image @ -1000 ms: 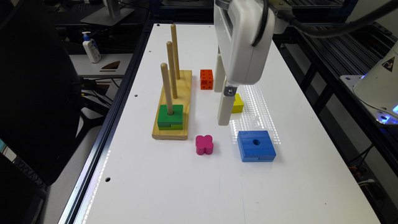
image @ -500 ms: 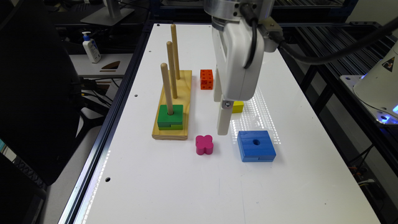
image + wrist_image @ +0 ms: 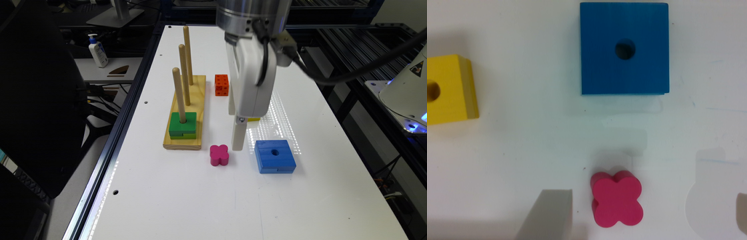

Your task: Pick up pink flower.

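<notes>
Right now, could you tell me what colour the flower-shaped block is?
The flower block is magenta pink, plain all over; the wrist view shows it best.

Matt painted pink flower, pale raw-wood peg base, glossy white table, perhaps laminate

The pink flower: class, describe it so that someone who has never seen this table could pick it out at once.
On the white table, find the wooden peg board with three upright pegs. Just past its near end, between it and the blue square block, lies the pink flower. It alone has a four-lobed clover outline and a flat top without a hole.
</notes>
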`<state>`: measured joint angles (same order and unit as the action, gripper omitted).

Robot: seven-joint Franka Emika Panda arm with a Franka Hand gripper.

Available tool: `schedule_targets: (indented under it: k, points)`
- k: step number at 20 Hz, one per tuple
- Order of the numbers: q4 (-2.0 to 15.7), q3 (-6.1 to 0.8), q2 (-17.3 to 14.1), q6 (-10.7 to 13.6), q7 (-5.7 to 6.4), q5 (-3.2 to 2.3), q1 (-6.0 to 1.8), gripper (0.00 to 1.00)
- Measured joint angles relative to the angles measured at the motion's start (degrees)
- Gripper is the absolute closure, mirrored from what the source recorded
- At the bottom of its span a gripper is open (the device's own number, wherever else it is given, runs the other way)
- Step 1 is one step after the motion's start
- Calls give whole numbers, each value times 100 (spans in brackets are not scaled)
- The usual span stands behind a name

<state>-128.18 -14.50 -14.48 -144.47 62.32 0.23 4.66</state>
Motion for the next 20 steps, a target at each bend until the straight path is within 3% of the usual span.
schedule_targets:
  k: [10,20]
  points:
    - [24,21,-44,-37,0,-15,-6,0]
    - [40,37,-61,-37,0,-65,-68,0]
